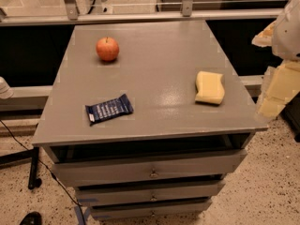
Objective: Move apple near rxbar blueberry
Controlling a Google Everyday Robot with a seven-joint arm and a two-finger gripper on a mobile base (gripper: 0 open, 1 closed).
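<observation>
One sponge [209, 88] is sitting right of apple [107, 48] and rxbar blueberry [108, 109]; the hand [280, 87] is hanging cropped at the right edge, open and empty.

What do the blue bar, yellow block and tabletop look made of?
Rxbar blueberry: thin printed film wrapper, probably plastic; crimped ends. Sponge: matte foam by the look, soft rounded edges. Tabletop: grey paint, satin glare; substrate unclear. End effector sits beyond the tabletop's right edge.

Dim warm light; gripper [274, 95] at right edge
</observation>
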